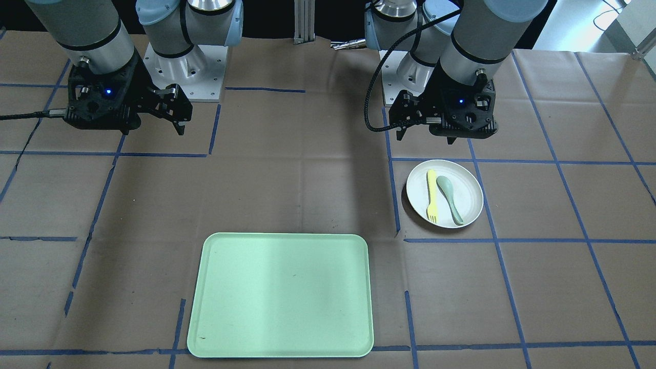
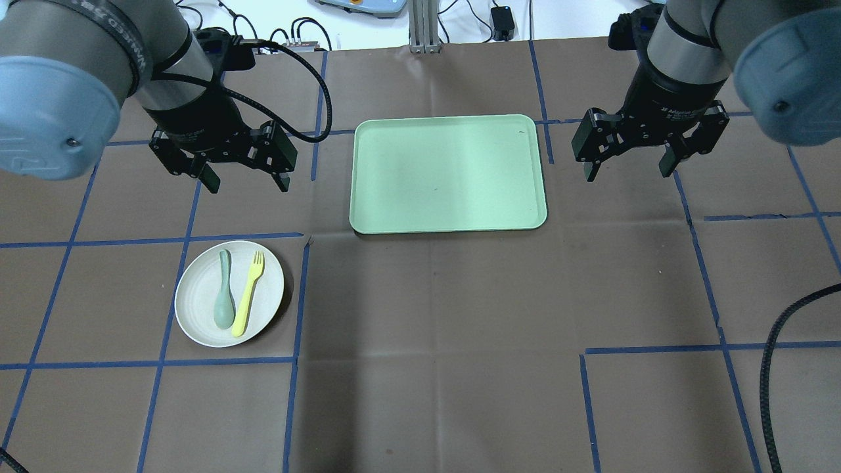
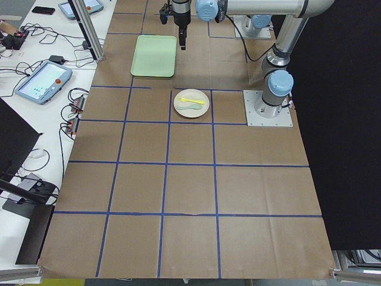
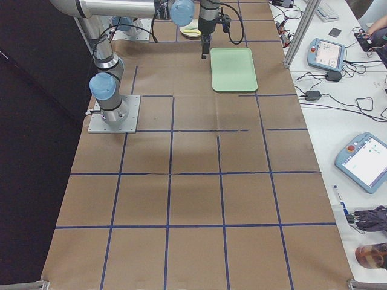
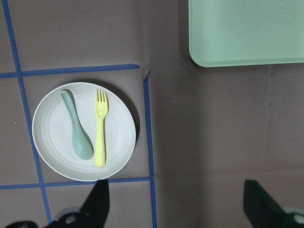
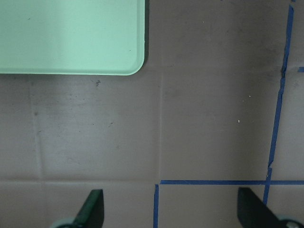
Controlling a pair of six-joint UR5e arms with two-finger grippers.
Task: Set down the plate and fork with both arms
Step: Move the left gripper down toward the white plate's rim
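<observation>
L gripper (image 2: 248, 184) & R gripper (image 2: 625, 172) hanging wide open, empty; fork (image 2: 248, 293) lying just beside spoon (image 2: 225, 299) on plate (image 2: 197, 309), risking snagging both.

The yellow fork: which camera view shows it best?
Left wrist-mounted view: the fork lies large on the plate beside the spoon, tines distinct. Overhead and front-facing show it smaller, side views a tiny speck; right wrist view misses it.

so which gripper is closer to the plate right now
Left. The left gripper hangs open in the air close to the plate, on the same side of the tray. The right gripper hangs open well away, on the tray's other side.
</observation>
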